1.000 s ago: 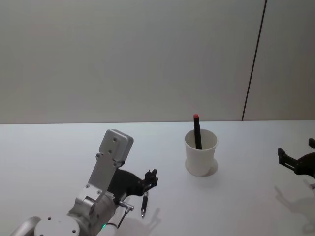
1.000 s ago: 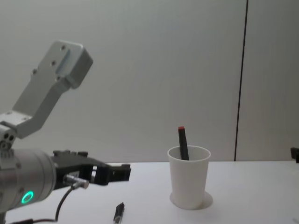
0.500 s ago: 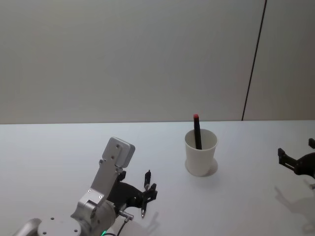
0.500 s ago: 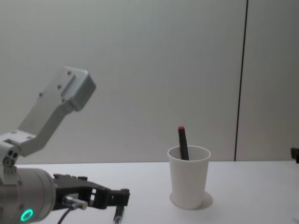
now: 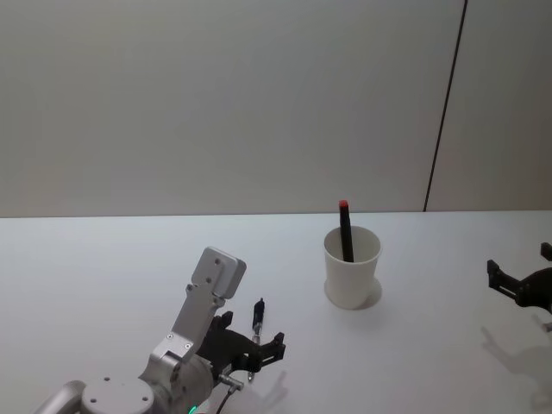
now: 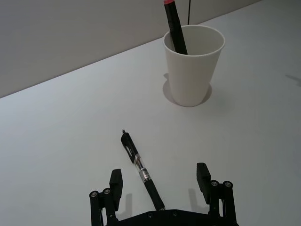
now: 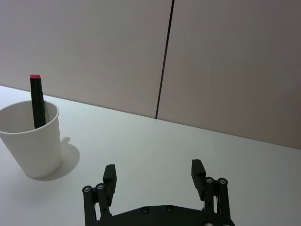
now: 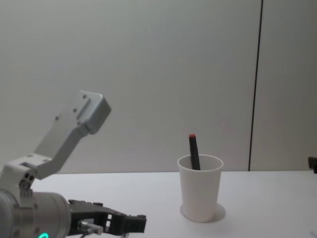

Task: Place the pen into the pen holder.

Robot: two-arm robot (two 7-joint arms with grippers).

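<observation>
A black and clear pen (image 6: 140, 169) lies flat on the white table, a little nearer than the pen holder (image 6: 193, 66). My left gripper (image 6: 160, 181) is open and low over the table, its two fingers straddling the near half of the pen (image 5: 257, 312) without touching it. In the head view the left gripper (image 5: 253, 339) sits left of and in front of the pen holder (image 5: 352, 269). The white paper cup (image 8: 199, 189) stands upright and holds a black pen with a red cap (image 5: 345, 228). My right gripper (image 7: 154, 174) is open at the far right.
The white table (image 5: 103, 267) runs back to a plain grey wall. A dark vertical seam (image 5: 444, 103) marks the wall at the right. The right arm (image 5: 520, 283) rests at the table's right edge, well away from the cup.
My left gripper has sunk toward the table and shifted until its fingers stand on either side of the lying pen. The pen, the cup and the right arm have stayed put.
</observation>
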